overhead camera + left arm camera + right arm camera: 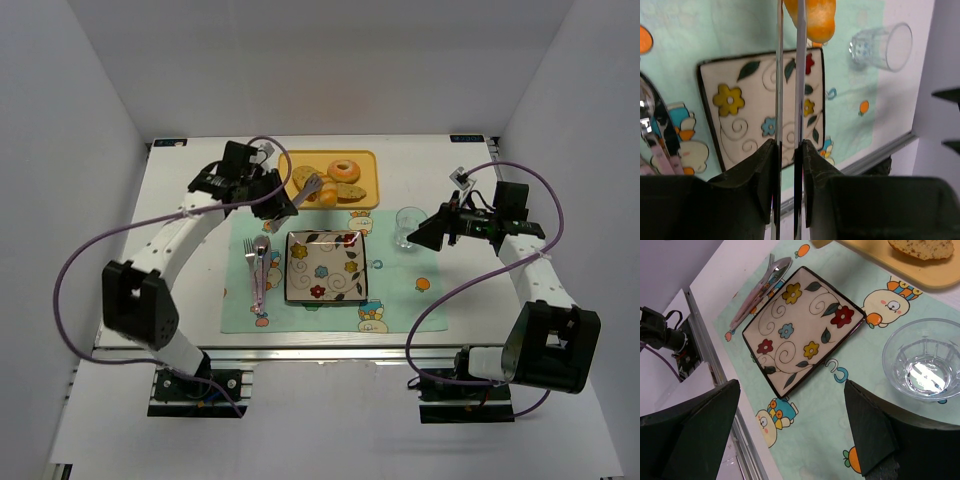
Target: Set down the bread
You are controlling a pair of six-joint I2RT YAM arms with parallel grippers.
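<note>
While tight around tongs point(800, 75) — left gripper point(789, 146).

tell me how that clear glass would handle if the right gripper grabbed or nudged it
The glass looks rigid and smooth, so a grip might slip on it. It stands upright and seems empty, so it is probably light and apt to tip if pushed near the rim. Likely breakable too.

The croissant point(817, 20) is coloured golden-yellow. The square plate point(802, 330) is painted cream, rimmed black, with red, yellow and blue flowers. The placemat point(825, 405) is printed mint green; the tray point(370, 160) is yellow.
</note>
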